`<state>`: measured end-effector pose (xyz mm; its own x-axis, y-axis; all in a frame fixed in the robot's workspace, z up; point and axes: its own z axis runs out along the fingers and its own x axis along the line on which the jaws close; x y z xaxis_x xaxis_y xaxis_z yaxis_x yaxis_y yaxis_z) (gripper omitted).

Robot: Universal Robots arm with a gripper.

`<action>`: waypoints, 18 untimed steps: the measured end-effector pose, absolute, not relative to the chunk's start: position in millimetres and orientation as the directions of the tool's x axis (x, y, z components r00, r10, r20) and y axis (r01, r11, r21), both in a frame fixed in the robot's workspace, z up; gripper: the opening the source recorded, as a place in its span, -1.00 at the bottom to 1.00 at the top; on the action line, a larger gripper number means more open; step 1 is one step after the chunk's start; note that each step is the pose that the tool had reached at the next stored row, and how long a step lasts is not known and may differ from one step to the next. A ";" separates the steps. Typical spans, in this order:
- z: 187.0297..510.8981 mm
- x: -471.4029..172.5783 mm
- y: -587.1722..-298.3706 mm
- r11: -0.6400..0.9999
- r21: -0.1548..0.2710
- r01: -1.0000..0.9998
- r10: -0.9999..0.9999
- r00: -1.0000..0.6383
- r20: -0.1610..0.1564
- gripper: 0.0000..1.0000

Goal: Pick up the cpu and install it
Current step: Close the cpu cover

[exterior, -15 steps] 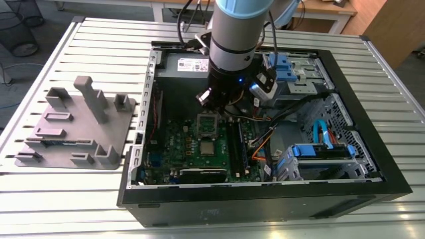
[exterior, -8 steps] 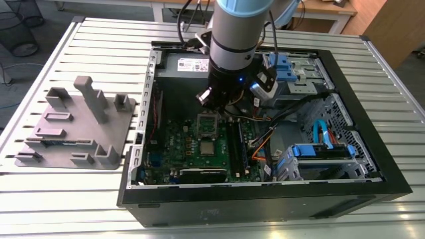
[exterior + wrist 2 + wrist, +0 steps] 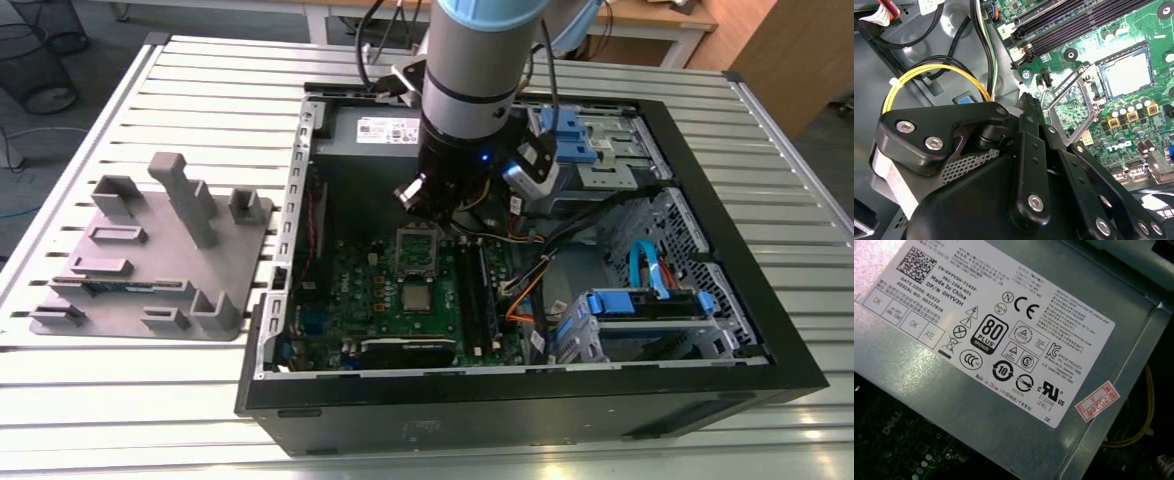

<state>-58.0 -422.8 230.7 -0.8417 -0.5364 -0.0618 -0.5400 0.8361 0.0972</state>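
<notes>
The cpu (image 3: 418,297) lies flat on the green motherboard (image 3: 360,290) inside the open computer case; it is a small silver-grey square. In the second wrist view the cpu (image 3: 1126,74) rests inside its socket, and the silver socket frame (image 3: 1074,100) stands hinged up beside it. In the exterior view that frame (image 3: 416,245) shows a dark centre, just behind the cpu. My gripper (image 3: 447,215) hangs under the wrist above the frame, apart from the cpu. Its black linkage (image 3: 1054,165) sits close to the camera in the second wrist view.
A grey moulded tray (image 3: 147,260) with upright posts stands on the slatted table at the exterior view's left. The labelled power supply (image 3: 1004,340) sits at the case's back (image 3: 387,128). Blue drive cages (image 3: 641,310) and cables (image 3: 934,75) crowd the exterior view's right.
</notes>
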 end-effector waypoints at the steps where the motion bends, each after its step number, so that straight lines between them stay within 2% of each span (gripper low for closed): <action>1: 230.8 -58.0 -422.8 0.835 0.097 -0.542 -0.538 -0.840 -0.062 -0.79; 18: 232.0 -57.9 -423.0 0.812 0.098 -0.575 -0.572 -0.818 -0.057 -0.79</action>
